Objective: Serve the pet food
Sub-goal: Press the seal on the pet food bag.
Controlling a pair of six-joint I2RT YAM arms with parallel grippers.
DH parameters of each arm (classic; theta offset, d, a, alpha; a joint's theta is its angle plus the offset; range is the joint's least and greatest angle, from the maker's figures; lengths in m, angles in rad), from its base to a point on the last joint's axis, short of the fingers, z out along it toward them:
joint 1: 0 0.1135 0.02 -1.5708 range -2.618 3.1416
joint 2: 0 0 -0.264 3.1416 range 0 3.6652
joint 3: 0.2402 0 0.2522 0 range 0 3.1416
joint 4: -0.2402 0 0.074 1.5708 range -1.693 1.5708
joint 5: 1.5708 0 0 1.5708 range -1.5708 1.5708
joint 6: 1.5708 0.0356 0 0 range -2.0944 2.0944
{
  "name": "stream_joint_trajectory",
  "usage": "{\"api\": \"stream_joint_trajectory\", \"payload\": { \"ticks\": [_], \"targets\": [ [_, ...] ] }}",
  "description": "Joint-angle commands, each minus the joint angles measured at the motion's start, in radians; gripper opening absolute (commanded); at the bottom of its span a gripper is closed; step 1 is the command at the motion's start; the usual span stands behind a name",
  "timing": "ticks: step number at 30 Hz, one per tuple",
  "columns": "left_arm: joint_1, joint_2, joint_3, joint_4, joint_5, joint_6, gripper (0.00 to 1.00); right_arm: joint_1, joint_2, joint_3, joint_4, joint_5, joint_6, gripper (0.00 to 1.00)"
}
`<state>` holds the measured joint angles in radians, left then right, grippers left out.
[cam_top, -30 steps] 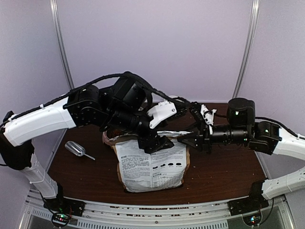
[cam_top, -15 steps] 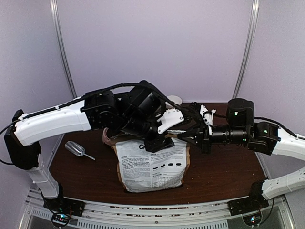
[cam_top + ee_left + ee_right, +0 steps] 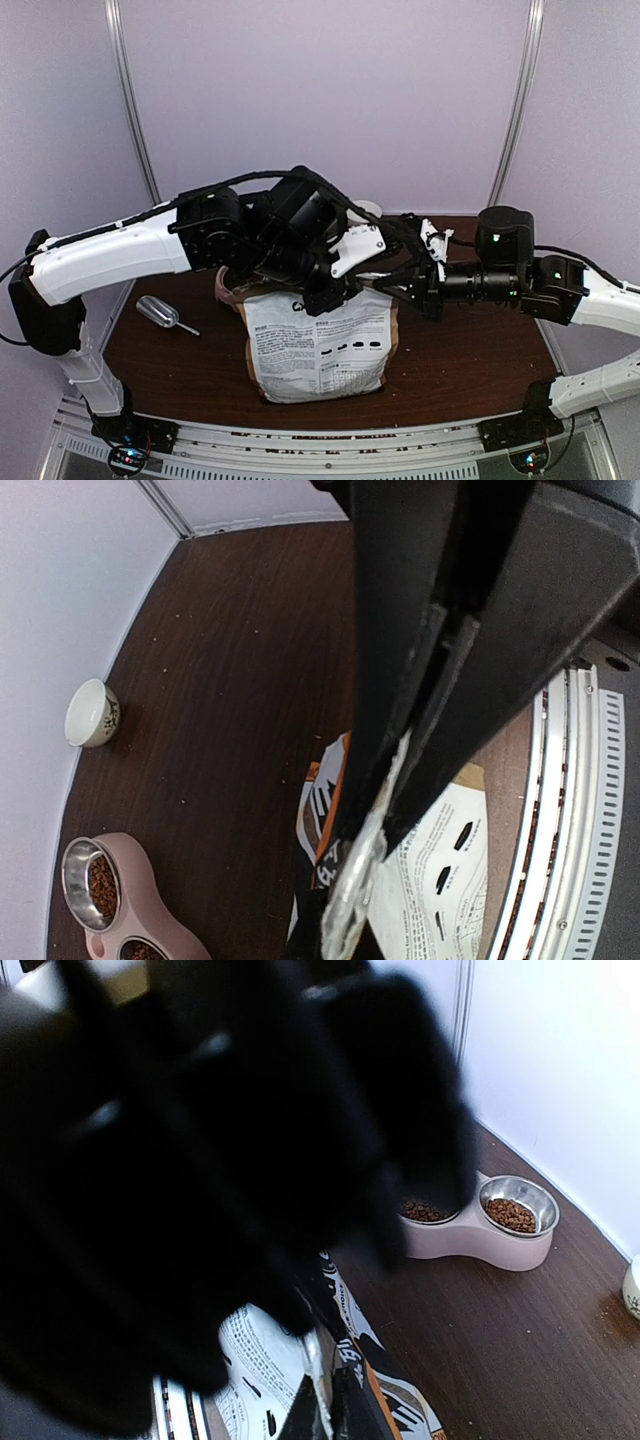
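The white-and-kraft pet food bag (image 3: 318, 345) stands upright in the middle of the table. My left gripper (image 3: 327, 293) is shut on its top edge near the centre; in the left wrist view the fingers (image 3: 380, 825) pinch the silver-lined lip. My right gripper (image 3: 386, 286) is shut on the same top edge at its right end, with its fingertips (image 3: 328, 1405) clamped on the lip. Brown pet food (image 3: 511, 1215) lies in the metal bowls of the pink feeder (image 3: 470, 1243). The left arm blocks much of the right wrist view.
A metal scoop (image 3: 160, 313) lies on the table left of the bag. A small white cup (image 3: 92, 712) stands by the back wall, beyond the feeder (image 3: 140, 915). Both arms cross above the bag's top.
My left arm shifted slightly and its jaws closed on the bag's top edge. My right gripper closed on the right end of the same edge.
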<state>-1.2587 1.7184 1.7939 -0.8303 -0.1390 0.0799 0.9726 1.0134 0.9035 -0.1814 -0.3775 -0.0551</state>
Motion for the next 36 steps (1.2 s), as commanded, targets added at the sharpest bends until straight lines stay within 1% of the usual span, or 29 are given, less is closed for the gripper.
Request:
{"api": "stream_joint_trajectory", "payload": {
  "ticks": [1, 4, 6, 12, 18, 19, 25, 27, 30, 32, 34, 36],
  "targets": [
    [0.011, -0.031, 0.019, 0.085, -0.042, 0.002, 0.00, -0.003, -0.031, -0.019, 0.016, 0.030, -0.004, 0.00],
    [0.012, -0.050, -0.001, 0.085, -0.126, 0.011, 0.00, -0.004, -0.042, -0.022, 0.005, 0.061, -0.017, 0.00],
    [0.017, -0.069, -0.023, 0.088, -0.158, 0.020, 0.00, -0.004, -0.052, -0.023, -0.006, 0.086, -0.027, 0.00],
    [0.051, -0.134, -0.101, 0.087, -0.176, 0.039, 0.00, -0.003, -0.062, -0.015, -0.089, 0.184, -0.071, 0.00],
    [0.077, -0.177, -0.153, 0.064, -0.201, 0.069, 0.00, -0.001, -0.070, -0.026, -0.128, 0.244, -0.096, 0.00],
    [0.080, -0.179, -0.157, 0.054, -0.206, 0.074, 0.02, -0.001, -0.070, -0.025, -0.134, 0.252, -0.100, 0.00],
    [0.117, -0.208, -0.221, 0.029, -0.224, 0.094, 0.06, -0.001, -0.074, -0.022, -0.164, 0.265, -0.112, 0.00],
    [0.129, -0.217, -0.244, 0.017, -0.232, 0.099, 0.05, -0.002, -0.077, -0.022, -0.167, 0.263, -0.113, 0.00],
    [0.141, -0.233, -0.274, 0.013, -0.250, 0.101, 0.00, 0.000, -0.081, -0.022, -0.167, 0.263, -0.112, 0.00],
    [0.148, -0.242, -0.295, 0.014, -0.275, 0.107, 0.00, 0.000, -0.083, -0.024, -0.167, 0.263, -0.111, 0.00],
    [0.153, -0.249, -0.320, 0.014, -0.298, 0.114, 0.03, 0.000, -0.084, -0.024, -0.166, 0.262, -0.111, 0.00],
    [0.161, -0.257, -0.346, 0.011, -0.320, 0.121, 0.03, 0.000, -0.085, -0.023, -0.168, 0.264, -0.111, 0.00]
  ]
}}
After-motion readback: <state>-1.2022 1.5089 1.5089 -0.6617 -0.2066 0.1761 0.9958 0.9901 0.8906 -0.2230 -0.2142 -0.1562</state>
